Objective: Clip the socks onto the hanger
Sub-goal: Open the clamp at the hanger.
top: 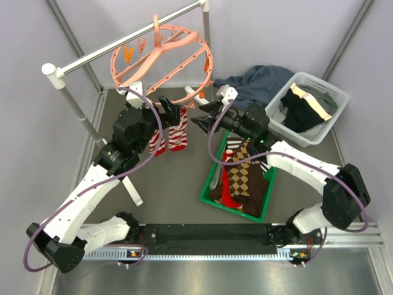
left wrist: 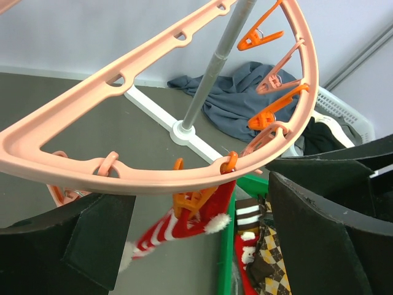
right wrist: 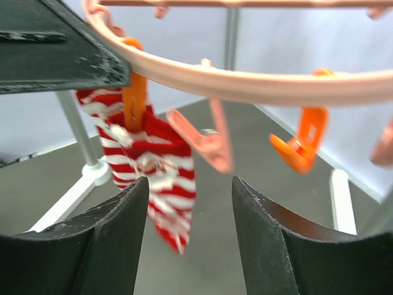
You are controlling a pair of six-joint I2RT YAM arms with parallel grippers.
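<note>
- The hanger (top: 142,63) hangs by its hook from the grey rail (top: 92,53). This lifts its ring off the counter (top: 166,190), so clipped socks can dangle freely and both arms can reach the near rim from below.
- Two red-and-white striped socks (top: 178,130) are already up. They hang from the near edge of the ring, between the two arms.
- In the right wrist view an orange clip (right wrist: 134,98) bites the top of one striped sock, and the sock's weight rests on that clip alone.
- The other socks, argyle (top: 244,172), red and brown, lie heaped in the green tray (top: 207,183) on the counter under the right arm. They are probably kept there to be taken one at a time.
- The left claw (top: 169,109) sits just under the rim with its jaws spread wide. In its own view the ring and the clipped sock lie across the gap, but the fingers (left wrist: 80,239) hold nothing.
- The right claw (top: 202,120) faces the same stretch of rim from the other side. Its jaws are parted about halfway and nothing is between them. The striped sock shows through the gap and appears to hang beyond the fingertips; I cannot tell whether it brushes them.
- A free orange clip (right wrist: 301,144) and a pale pink one (right wrist: 209,138) hang on the rim to the right of the clipped sock, the pink one just beside it. My judgement is that either could take a sock from the tray.
- Several socks are left in the tray, so the task looks well short of done.
</note>
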